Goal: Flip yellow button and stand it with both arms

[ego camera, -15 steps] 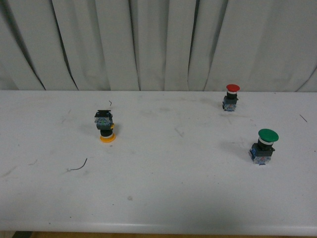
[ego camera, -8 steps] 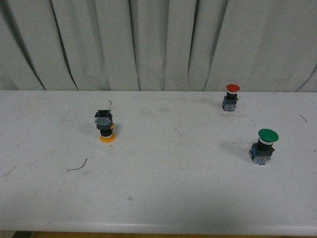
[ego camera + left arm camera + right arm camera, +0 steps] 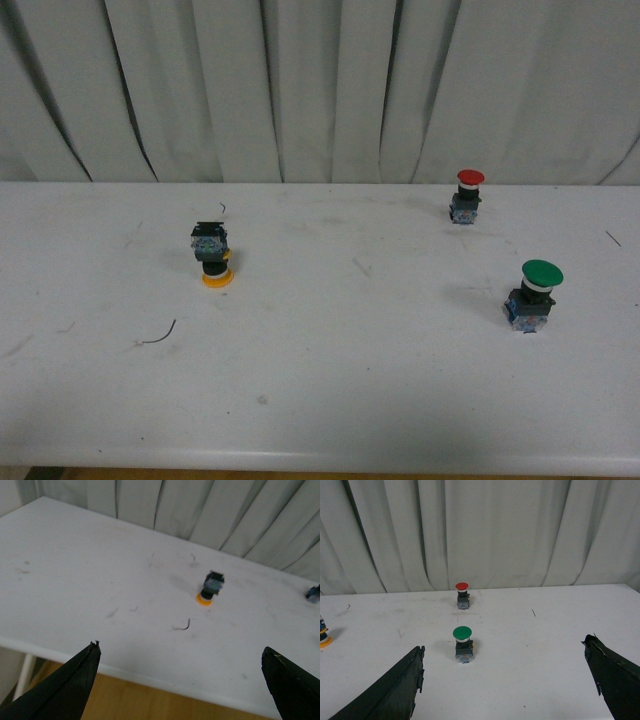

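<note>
The yellow button (image 3: 212, 255) stands upside down on the white table (image 3: 330, 380), left of the middle: its yellow-orange cap rests on the surface and the blue-grey block points up. The left wrist view shows it too, the yellow button (image 3: 209, 588) far ahead of my open left gripper (image 3: 180, 650), which hangs over the table's near edge with nothing between its fingers. At the edge of the right wrist view a sliver of the yellow button (image 3: 323, 636) appears. My right gripper (image 3: 504, 652) is open and empty above the table. Neither arm shows in the front view.
A red-capped button (image 3: 467, 196) stands upright at the back right and a larger green-capped button (image 3: 532, 294) upright nearer on the right. A small curved wire scrap (image 3: 158, 336) lies on the left. Grey curtains (image 3: 320, 90) hang behind the table.
</note>
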### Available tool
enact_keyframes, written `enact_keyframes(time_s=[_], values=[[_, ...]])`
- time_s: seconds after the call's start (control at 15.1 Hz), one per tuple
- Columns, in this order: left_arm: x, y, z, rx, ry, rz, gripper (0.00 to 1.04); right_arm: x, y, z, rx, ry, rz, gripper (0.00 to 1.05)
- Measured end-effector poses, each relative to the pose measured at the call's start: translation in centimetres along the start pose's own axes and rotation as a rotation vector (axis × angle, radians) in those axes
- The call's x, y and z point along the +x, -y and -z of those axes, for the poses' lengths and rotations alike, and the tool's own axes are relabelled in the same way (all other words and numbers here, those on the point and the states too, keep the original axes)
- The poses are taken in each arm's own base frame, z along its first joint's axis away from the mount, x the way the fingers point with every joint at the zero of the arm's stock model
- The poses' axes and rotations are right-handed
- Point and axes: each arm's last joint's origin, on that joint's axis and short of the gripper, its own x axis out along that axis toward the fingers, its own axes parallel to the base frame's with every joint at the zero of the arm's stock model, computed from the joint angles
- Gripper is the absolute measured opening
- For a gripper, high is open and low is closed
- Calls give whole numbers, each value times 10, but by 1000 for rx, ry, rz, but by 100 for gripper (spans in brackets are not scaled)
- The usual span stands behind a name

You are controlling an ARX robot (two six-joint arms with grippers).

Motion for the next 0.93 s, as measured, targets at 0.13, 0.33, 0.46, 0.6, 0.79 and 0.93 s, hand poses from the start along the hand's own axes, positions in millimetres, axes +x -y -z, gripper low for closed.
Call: enact_keyframes(time_s=[0.13, 0.33, 0.46, 0.6, 0.79, 0.93], values=[[9, -3, -11, -29, 48, 0, 98, 0, 0, 0, 0, 0, 0, 98], [50, -4, -20, -1, 37, 33, 98, 0, 0, 0, 0, 0, 0, 98], [94, 6, -40, 51, 57, 48, 98, 0, 0, 0, 0, 0, 0, 98], [180, 31, -37, 117, -95, 74, 98, 0, 0, 0, 0, 1, 0, 98], [251, 71, -35, 172, -208, 143, 98, 0, 0, 0, 0, 0, 0, 98], [283, 90, -44, 201, -229, 172, 98, 0, 0, 0, 0, 1, 0, 98]])
